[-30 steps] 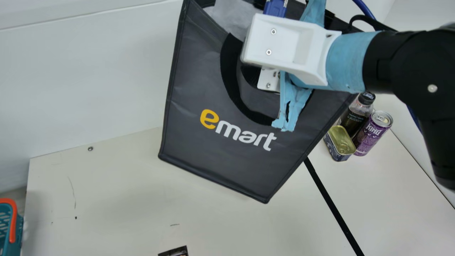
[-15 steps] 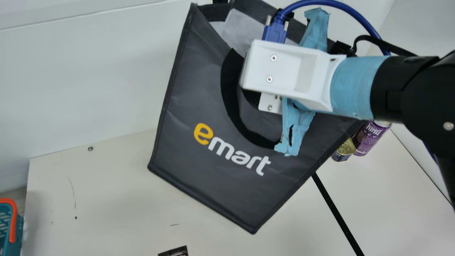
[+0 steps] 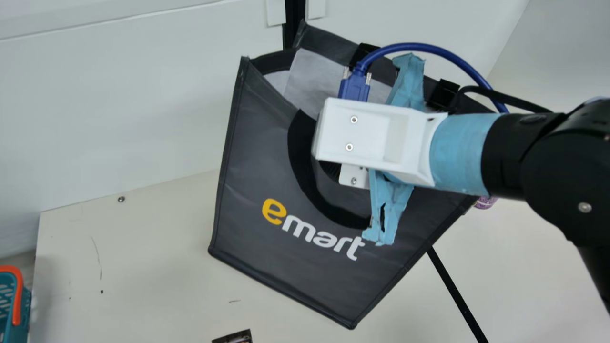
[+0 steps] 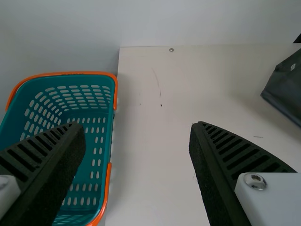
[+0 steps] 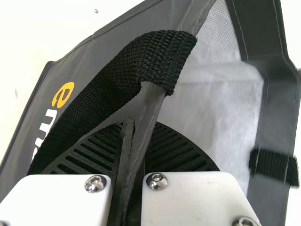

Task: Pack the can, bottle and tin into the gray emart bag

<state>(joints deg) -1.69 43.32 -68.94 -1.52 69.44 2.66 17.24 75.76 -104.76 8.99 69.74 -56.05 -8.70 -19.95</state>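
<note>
And here's the right claw point(image 3: 330, 169) in the main view, mostly tucked beneath its white mount point(image 3: 367, 133), one ribbed finger just peeking through the loop of the strap point(image 3: 305, 157). The can point(image 3: 486, 202) gives us only a purple sliver by the bag's right edge, the rest lost behind bag and arm; it's out on the bench point(image 3: 143, 267), outside the bag! The gray emart bag point(image 3: 257, 166) hangs tilted, pale lining on show at its mouth, a lower corner pointing down; whether it touches the bench, I can't tell. Bottom edge, a small dark printed item point(image 3: 233, 337), badly cut off, hard to name.

Now the pose: the right arm point(image 3: 505, 152) comes in from the right, wrist nearly level across the bag's upper part, the next links bending down out of frame. Over to the right wrist view, and the claw point(image 5: 134, 136) is pinching the bag's rim, one finger inside, one outside, the outer one partly covered by the strap.

The left claw point(image 4: 137, 127)? Spread wide, nothing between its fingers, pitched over the bench, one finger covering part of the teal basket point(image 4: 104, 136), whose side is cropped. Across that view, the bag's dark corner just pokes in.
</note>
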